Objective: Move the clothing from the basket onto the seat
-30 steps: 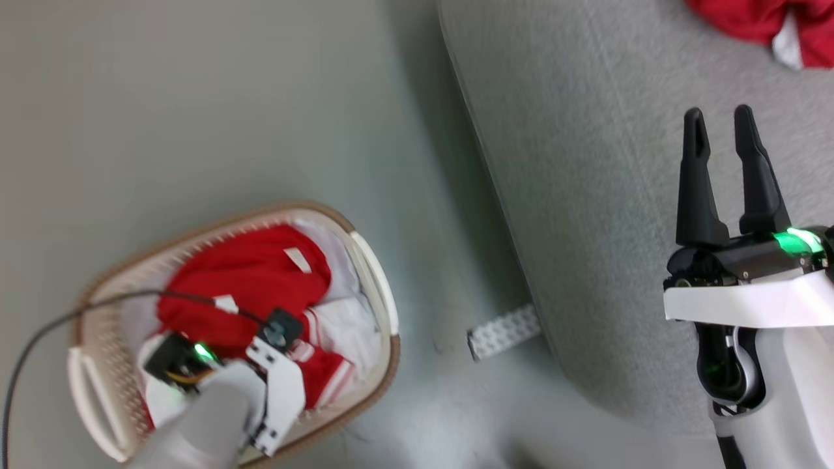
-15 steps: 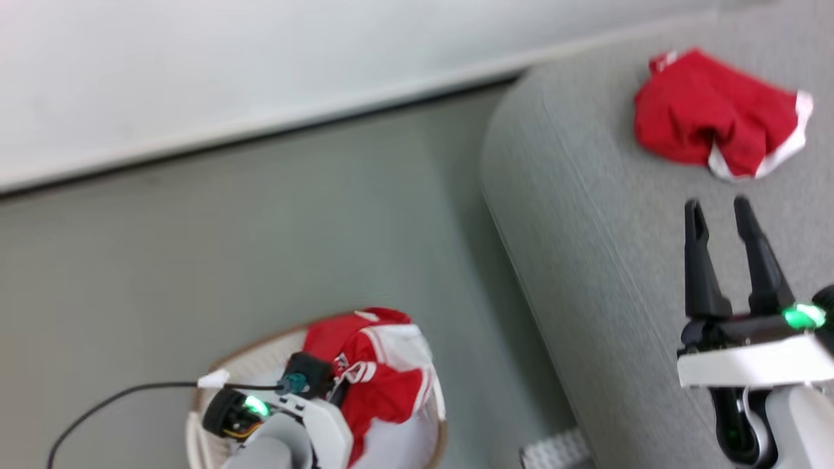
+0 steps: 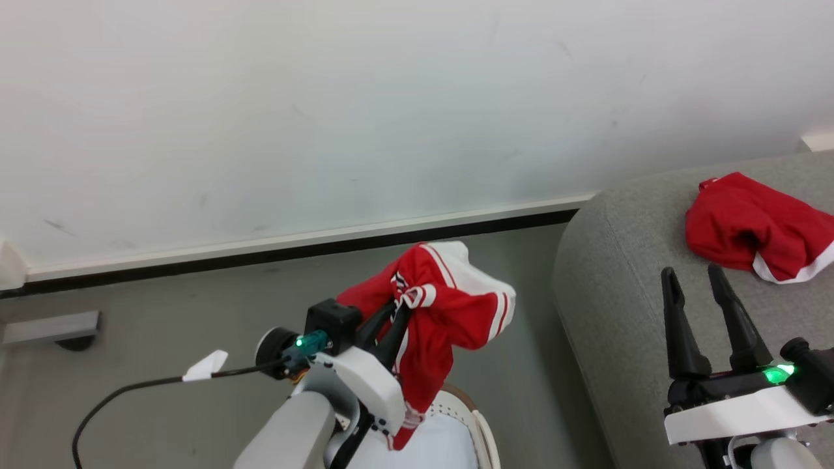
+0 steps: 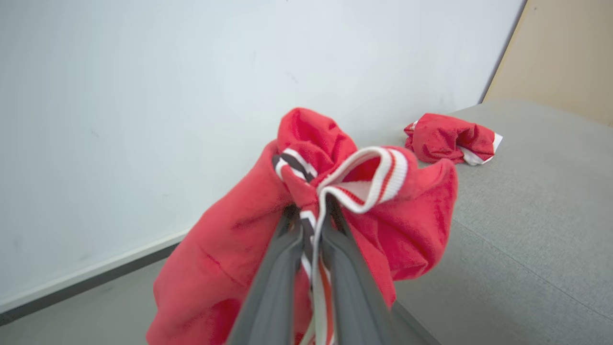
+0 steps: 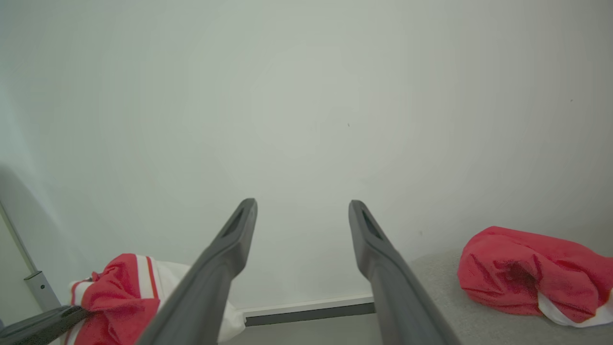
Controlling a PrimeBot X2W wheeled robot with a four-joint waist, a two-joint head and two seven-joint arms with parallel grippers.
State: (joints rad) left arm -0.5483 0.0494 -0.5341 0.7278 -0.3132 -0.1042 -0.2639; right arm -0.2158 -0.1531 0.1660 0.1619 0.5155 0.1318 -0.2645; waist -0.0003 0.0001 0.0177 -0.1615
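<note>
Nearest to me, on the floor just off the sofa's (image 3: 625,293) rounded end, stands the laundry basket (image 3: 456,405). Little of it shows: a curve of perforated wall and rim, with a pale blue-white cloth (image 3: 436,449) inside. The rest is cut off, so I cannot tell whether any red clothing is left in it.

Above the basket, and apart from the sofa across a strip of bare floor (image 3: 534,365), the left jaws are pressed together on a red jersey (image 3: 449,312). They pinch it at a bunched fold of white, red and navy ribbing. Its long axis runs downward from the pinch. A short lobe with white striped trim bulges toward the sofa, and a longer tail hangs toward the basket, its lowest part hidden behind the wrist. I judge that the coming move turns on that gap, because the jersey hangs clear of the sofa's edge and must be carried sideways over the cushion before letting go. A trailing hem could catch the sofa's end.

The right jaws stand wide apart, holding nothing, over the sofa's near part, with no hand in the carry.

Farther along the sofa, toward its wall side, a second red garment (image 3: 749,228) with white trim lies crumpled on the cushion. Beyond the sofa are a dark skirting strip (image 3: 326,244) and a white wall (image 3: 326,130).
</note>
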